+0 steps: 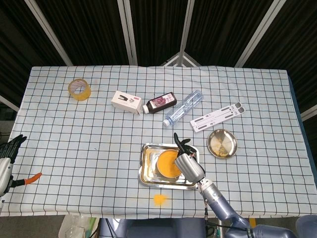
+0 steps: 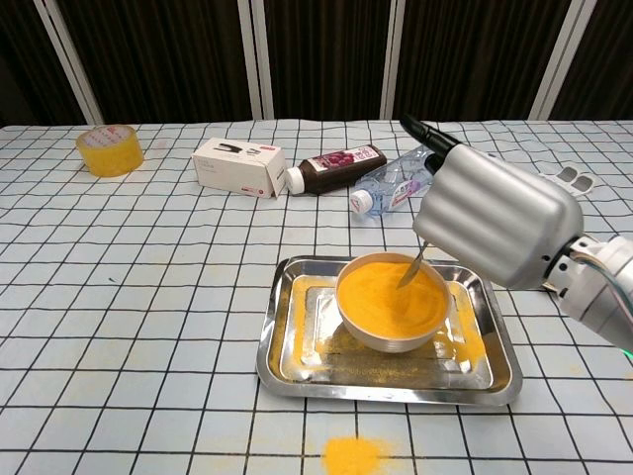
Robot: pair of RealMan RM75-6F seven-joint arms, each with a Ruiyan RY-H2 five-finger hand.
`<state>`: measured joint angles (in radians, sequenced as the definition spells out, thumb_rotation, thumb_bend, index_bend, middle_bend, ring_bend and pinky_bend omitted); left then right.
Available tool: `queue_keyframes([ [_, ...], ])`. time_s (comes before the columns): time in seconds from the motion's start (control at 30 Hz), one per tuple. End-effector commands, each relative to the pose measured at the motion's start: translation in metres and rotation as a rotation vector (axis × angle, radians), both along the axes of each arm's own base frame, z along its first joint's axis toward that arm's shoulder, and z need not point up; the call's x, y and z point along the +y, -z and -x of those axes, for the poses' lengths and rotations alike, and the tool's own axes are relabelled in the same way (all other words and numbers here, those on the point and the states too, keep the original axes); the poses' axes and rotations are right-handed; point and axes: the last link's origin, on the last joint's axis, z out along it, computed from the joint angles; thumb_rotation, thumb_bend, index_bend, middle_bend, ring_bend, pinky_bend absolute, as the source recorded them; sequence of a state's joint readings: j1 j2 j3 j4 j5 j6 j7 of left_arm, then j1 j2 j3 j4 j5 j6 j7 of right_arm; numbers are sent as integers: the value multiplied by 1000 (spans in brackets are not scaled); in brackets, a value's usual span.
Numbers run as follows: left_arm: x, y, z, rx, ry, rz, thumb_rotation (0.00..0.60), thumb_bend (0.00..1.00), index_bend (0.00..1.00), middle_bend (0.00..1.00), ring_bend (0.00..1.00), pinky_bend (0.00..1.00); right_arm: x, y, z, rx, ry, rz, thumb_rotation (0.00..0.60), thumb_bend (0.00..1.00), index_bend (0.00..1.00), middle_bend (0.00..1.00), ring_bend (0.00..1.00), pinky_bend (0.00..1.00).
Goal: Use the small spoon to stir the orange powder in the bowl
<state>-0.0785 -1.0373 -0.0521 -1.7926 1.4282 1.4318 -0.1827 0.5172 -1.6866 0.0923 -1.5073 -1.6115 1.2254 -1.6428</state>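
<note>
A bowl of orange powder [image 1: 167,163] sits in a steel tray [image 1: 146,171] near the tabletop's front edge, with the right hand [image 1: 187,163] over the bowl's right side. A spill of orange powder [image 1: 159,199] lies on the checked cloth between the tray and the front edge. The left hand [image 1: 7,151] shows at the front left corner, fingers apart, its thumb orange.

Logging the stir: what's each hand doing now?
Left hand: at the table's edge, open and empty.
Right hand: holds the small spoon in the bowl.
</note>
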Motion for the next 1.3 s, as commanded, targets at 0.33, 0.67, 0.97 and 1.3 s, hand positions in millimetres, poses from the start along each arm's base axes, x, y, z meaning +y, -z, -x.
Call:
queue_keyframes([
  [0.33,2,-1,-3,-4,21,-30,600,0,0,0,0,0,1,-13,2,-122,92,-14,600,980,887,715,395,0],
  [0.67,0,-1,-2,1,14,-29,600,0,0,0,0,0,-22,-67,27,-480,360,99,600,980,887,715,395,0],
  [0.97,0,0,-5,4,26,-21,600,0,0,0,0,0,-23,-95,106,-657,702,227,600,980,887,715,395,0],
  [1.3,1,1,-4,8,23,-21,600,0,0,0,0,0,-19,-82,156,-606,798,237,600,980,887,715,395,0],
])
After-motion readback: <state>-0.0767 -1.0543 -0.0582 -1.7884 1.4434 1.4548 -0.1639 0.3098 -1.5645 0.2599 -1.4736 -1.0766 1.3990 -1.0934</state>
